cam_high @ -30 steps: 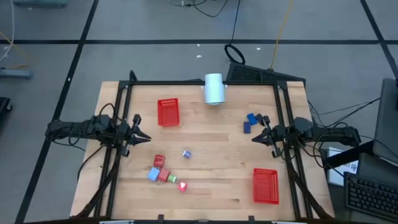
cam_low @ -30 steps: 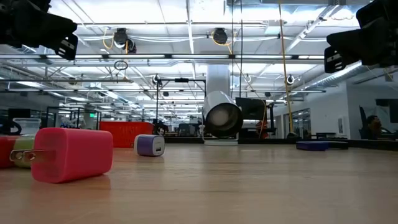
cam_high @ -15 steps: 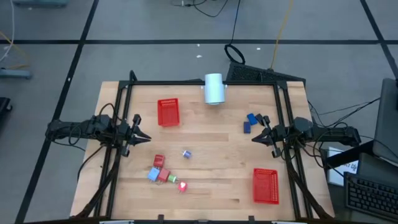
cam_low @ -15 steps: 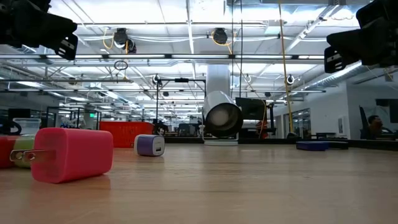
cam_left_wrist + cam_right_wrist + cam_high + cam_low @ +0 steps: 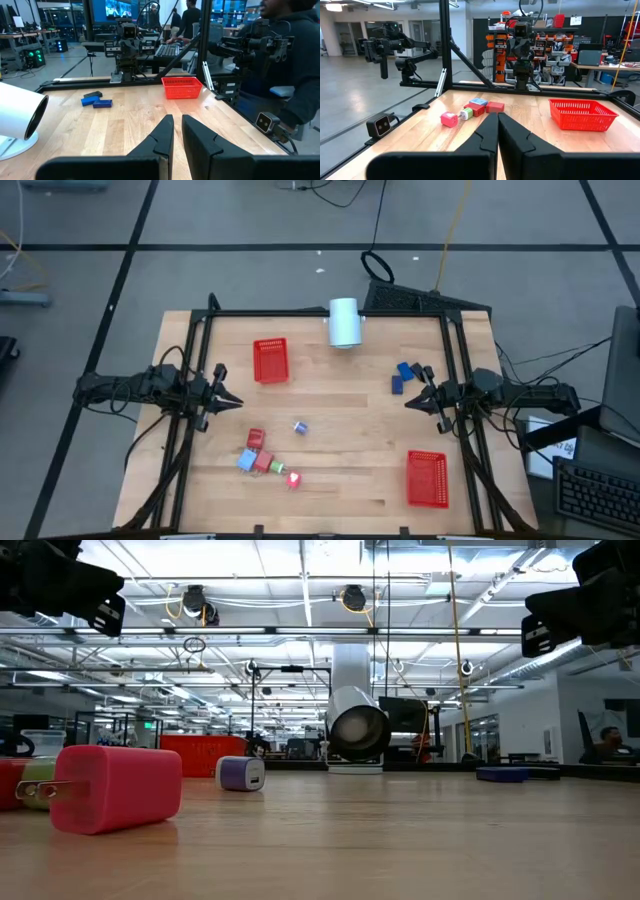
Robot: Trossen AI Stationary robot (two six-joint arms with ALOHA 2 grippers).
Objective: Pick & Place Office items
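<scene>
My left gripper (image 5: 228, 402) hangs shut and empty over the table's left side; its wrist view (image 5: 177, 120) shows nothing between the fingers. My right gripper (image 5: 412, 402) hangs shut and empty over the right side, as its wrist view (image 5: 497, 116) also shows. Red, light blue and pink pieces (image 5: 262, 460) lie clustered on the table at near left, also in the right wrist view (image 5: 472, 110). A tiny bluish-white piece (image 5: 299, 427) lies near the middle. Dark blue and black pieces (image 5: 405, 375) lie at far right, also in the left wrist view (image 5: 97, 101).
One red mesh basket (image 5: 270, 361) stands at far left, another (image 5: 427, 478) at near right. A white cylinder (image 5: 344, 322) lies on its side at the far edge. A dark frame (image 5: 330, 314) runs around the table. A person (image 5: 285, 55) stands beyond the table's right side.
</scene>
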